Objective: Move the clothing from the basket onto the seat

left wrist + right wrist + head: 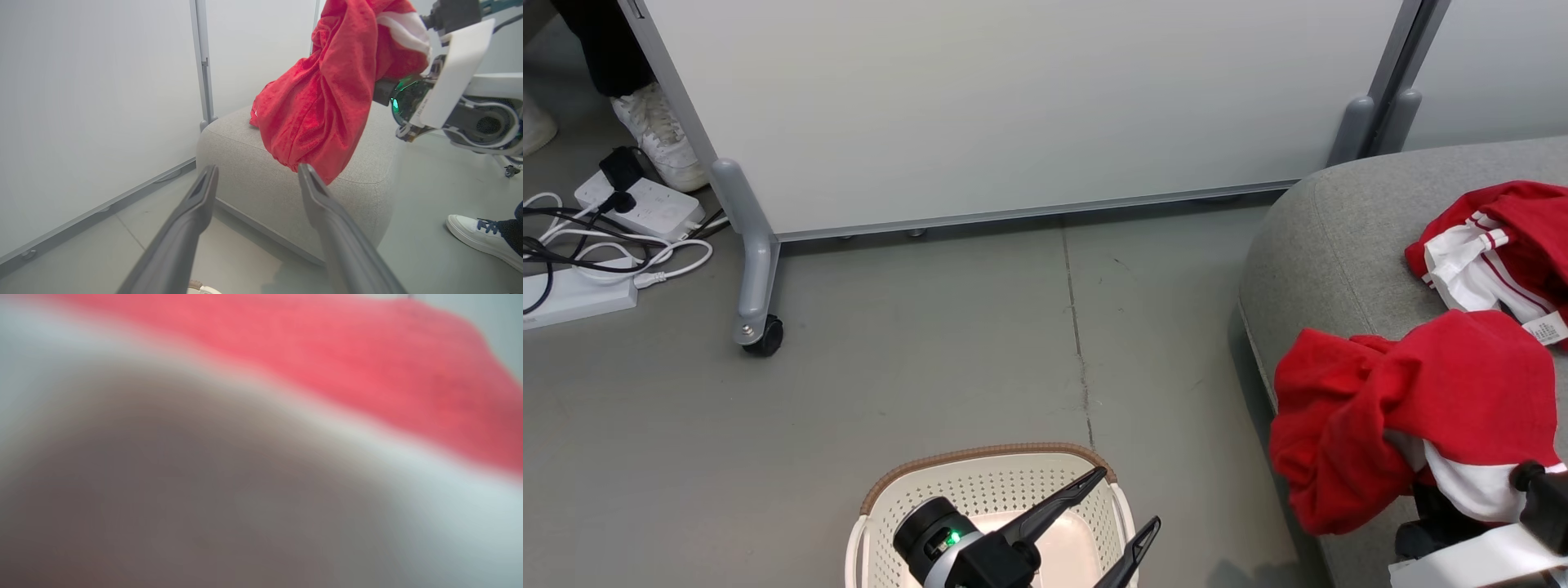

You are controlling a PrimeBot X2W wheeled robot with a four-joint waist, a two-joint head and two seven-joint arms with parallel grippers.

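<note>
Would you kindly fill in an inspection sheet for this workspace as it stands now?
Surface: grey floor with a crack line running through it.
Job's things: basket at the near edge, no clothing in the part that shows; first red garment lies on the seat; second red garment hangs over the seat's edge.
Clutter: nothing seen.
Grippers: left claw open and empty, above the basket; right claw shut on the second red garment, its fingers hidden by cloth.
Cables: power strips with black and white cables on the floor at the left.
Surroundings: white wheeled partition; a person's white shoe by its left end.
</note>
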